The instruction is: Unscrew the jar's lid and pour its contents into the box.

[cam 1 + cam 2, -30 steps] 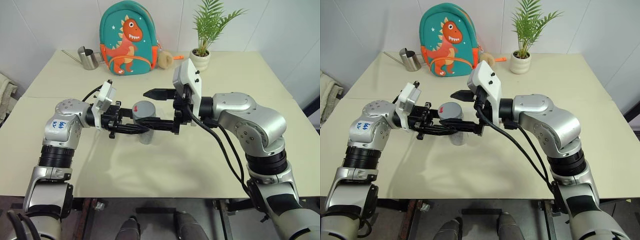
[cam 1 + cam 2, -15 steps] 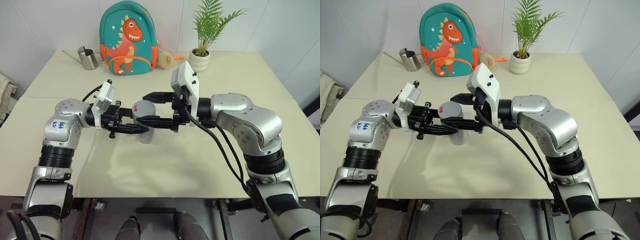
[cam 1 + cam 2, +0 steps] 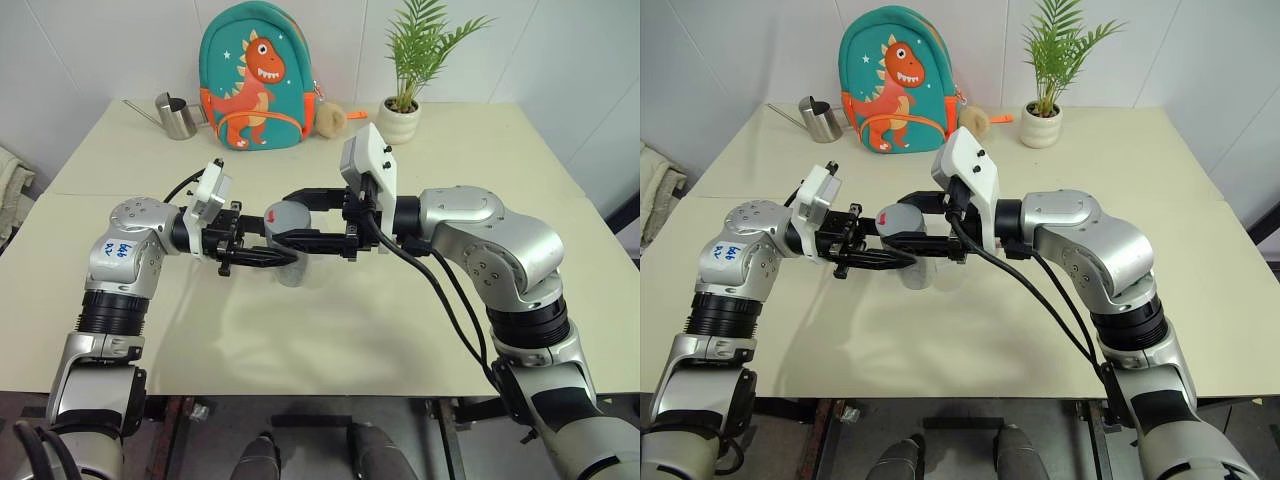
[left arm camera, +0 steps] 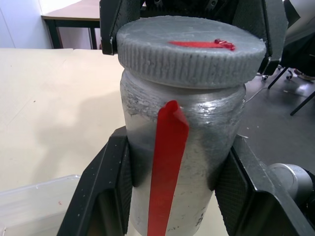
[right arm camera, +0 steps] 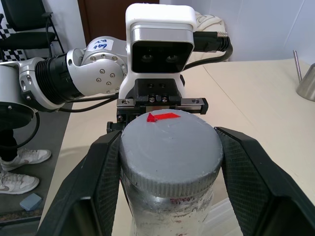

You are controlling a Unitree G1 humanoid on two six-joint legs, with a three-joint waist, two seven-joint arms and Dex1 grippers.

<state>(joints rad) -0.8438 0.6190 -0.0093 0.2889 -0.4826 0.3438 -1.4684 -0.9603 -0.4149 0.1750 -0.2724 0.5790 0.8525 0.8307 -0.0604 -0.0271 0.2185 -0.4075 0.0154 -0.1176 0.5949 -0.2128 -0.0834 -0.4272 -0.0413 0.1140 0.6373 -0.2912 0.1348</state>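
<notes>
Left gripper (image 4: pixel 172 191) clamps the jar (image 4: pixel 182 162) body; right gripper (image 5: pixel 170 162), at 3 o'clock, closes on the lid (image 5: pixel 170 150).

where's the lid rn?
Still on the jar, mid-table in the left eye view: the lid sits pinched by the right claw.

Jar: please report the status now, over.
Left gripper shut on jar, held above table. Right gripper shut on lid, lid still on. Box below, nothing blocking.
</notes>
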